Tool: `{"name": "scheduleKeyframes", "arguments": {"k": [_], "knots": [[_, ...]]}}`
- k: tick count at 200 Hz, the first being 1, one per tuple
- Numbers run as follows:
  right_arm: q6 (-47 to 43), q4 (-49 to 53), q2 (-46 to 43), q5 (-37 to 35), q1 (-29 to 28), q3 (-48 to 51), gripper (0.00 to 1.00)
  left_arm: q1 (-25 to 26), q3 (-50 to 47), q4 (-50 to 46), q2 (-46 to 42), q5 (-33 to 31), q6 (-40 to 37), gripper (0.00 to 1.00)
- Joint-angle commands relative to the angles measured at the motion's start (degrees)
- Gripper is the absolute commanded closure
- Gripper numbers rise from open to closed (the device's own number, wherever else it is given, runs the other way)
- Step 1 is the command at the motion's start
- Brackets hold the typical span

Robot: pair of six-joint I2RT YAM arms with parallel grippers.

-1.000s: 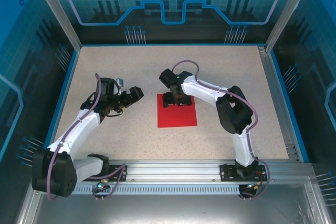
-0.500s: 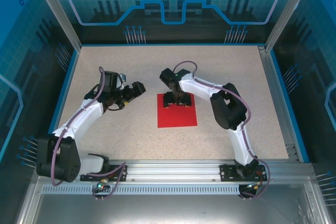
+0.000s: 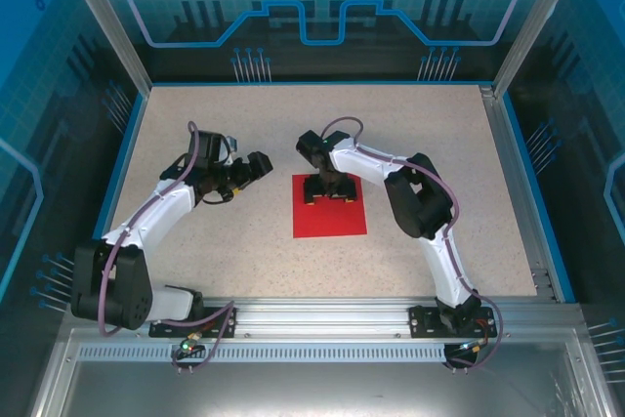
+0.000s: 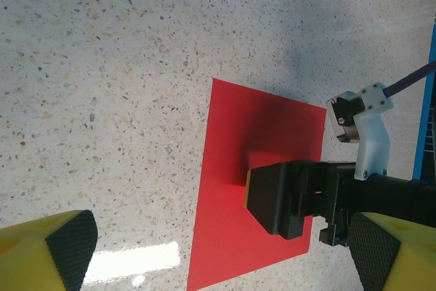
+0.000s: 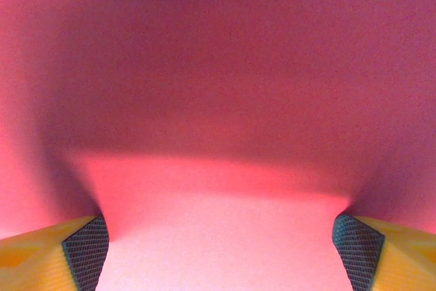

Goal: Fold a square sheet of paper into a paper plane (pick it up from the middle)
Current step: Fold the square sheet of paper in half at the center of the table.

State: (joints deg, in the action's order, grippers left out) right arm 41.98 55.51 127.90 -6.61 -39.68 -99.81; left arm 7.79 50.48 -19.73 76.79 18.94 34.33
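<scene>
A speckled beige tabletop (image 3: 234, 236) with a blue border carries one red paper square (image 3: 330, 223), lying flat near its middle.

**Left arm** (image 3: 161, 212): rose from its base at the near left, white links stretched toward the far side and to the right, with a cable looped over the wrist.

**Left gripper** (image 3: 256, 165): tilted about halfway down, pointing right toward the centre of the scene. Jaws were spread to their widest with nothing between them. The left finger pads (image 4: 58, 247), yellow with black textured faces, sat at the two lower corners of the left wrist view.

**Right arm** (image 3: 444, 261): rose from its base at the near right, with the elbow (image 3: 420, 204) bent and the forearm reaching left.

**Right gripper** (image 3: 329, 198): turned straight down from the wrist, fingertips low. Jaws stood wide apart and gripped nothing. The right finger pads (image 5: 85, 253) sat at the lower corners of the right wrist view.
</scene>
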Motion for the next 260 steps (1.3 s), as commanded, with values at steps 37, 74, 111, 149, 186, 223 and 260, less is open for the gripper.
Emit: {"name": "scheduleKeyframes", "arguments": {"k": [37,74,111,149,186,223,260], "knots": [[-0.8,-0.7,4.0,3.3,0.7,3.2,0.14,0.4,1.5,-2.1,0.1,1.2,-1.4,0.01],[-1.6,-0.8,3.2,3.2,0.7,3.0,0.2,0.4,1.5,-2.8,-0.2,1.1,-1.6,0.01],[-2.1,-0.9,1.7,3.0,0.7,2.5,0.21,0.4,1.1,-2.9,-0.3,1.0,-1.4,0.01],[-3.0,-1.6,0.2,4.0,0.7,1.2,0.36,0.4,1.7,-3.4,0.0,1.0,-1.4,0.01],[-3.7,-4.0,-3.5,4.6,0.8,1.8,0.56,0.4,2.3,-4.2,0.0,0.7,-1.5,0.01],[-3.1,-10.0,-8.4,9.7,1.6,5.6,0.69,0.4,2.4,-4.9,0.2,0.5,-0.6,0.01],[1.0,-22.3,-14.6,20.7,3.6,13.8,0.72,0.4,2.2,-4.1,0.4,2.2,0.4,0.01]]}}
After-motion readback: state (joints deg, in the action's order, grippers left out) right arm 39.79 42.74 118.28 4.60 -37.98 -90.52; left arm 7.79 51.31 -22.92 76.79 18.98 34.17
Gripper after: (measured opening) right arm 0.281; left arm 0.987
